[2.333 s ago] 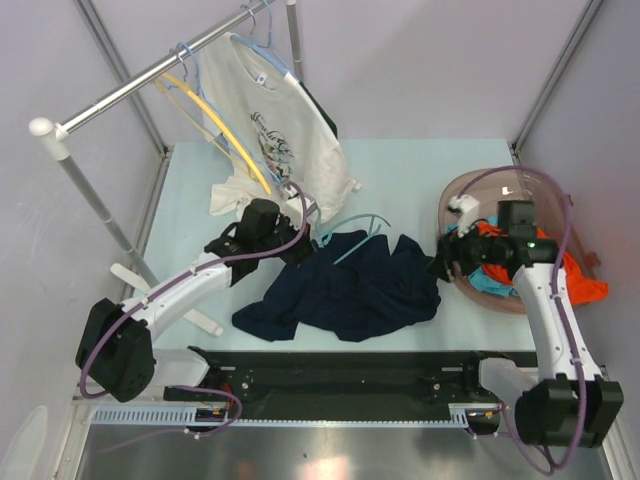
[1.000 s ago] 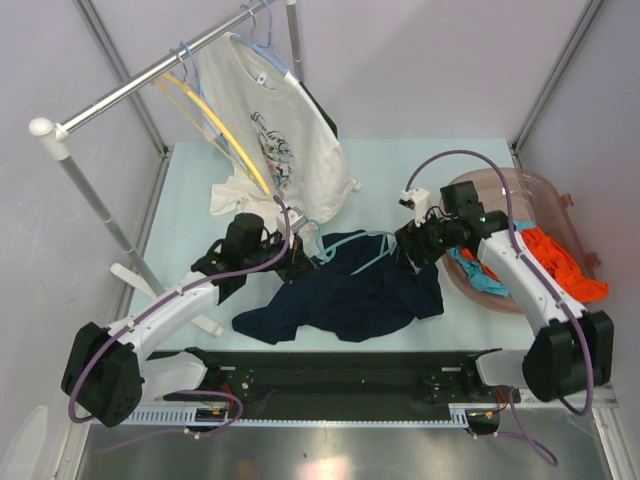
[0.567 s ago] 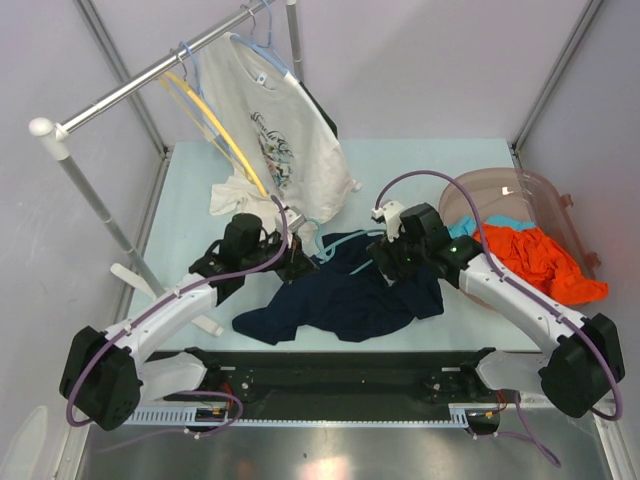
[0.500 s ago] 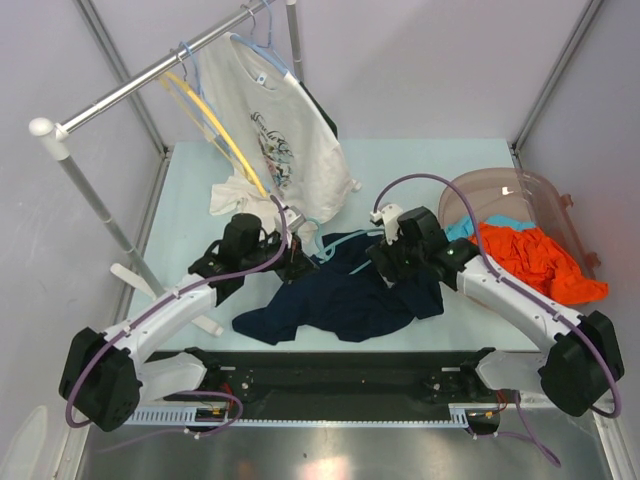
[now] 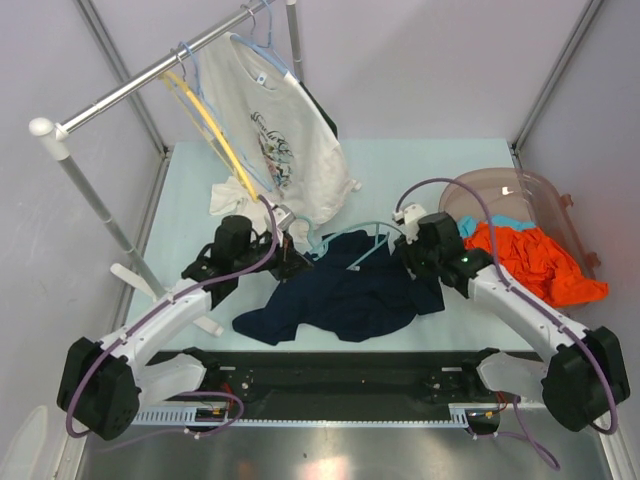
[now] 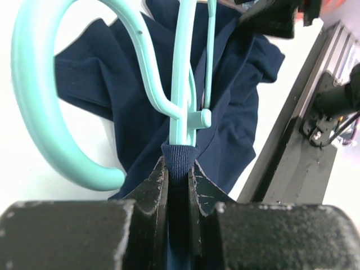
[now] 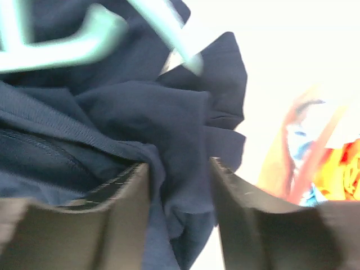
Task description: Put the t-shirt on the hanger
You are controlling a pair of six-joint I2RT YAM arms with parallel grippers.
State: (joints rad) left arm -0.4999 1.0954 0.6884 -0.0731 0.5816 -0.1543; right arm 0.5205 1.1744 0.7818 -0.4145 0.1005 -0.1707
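The navy t-shirt (image 5: 345, 295) lies crumpled on the table's near middle. The teal hanger (image 5: 360, 225) rests at its upper edge, one arm running into the neck opening, the other still outside it. My left gripper (image 5: 292, 258) is shut on the shirt's ribbed collar (image 6: 179, 160), right below the hanger's stem (image 6: 183, 101); the hook (image 6: 34, 112) curves to the left. My right gripper (image 5: 408, 258) is at the shirt's right side. In the right wrist view its jaws stand open (image 7: 179, 194) with bunched navy fabric (image 7: 169, 112) between them, and a blurred hanger arm (image 7: 62, 48) lies beyond.
A clothes rail (image 5: 150, 72) at the back left carries a white printed t-shirt (image 5: 285, 140), a yellow hanger (image 5: 215, 130) and a pale blue hanger. A pink basket (image 5: 500, 182) at the right holds an orange garment (image 5: 540, 260). A black base rail (image 5: 340, 365) runs along the near edge.
My right arm has come down at the shirt and now sits at its right side with open jaws. My left gripper has kept hold of the collar and drawn slightly toward the near edge.
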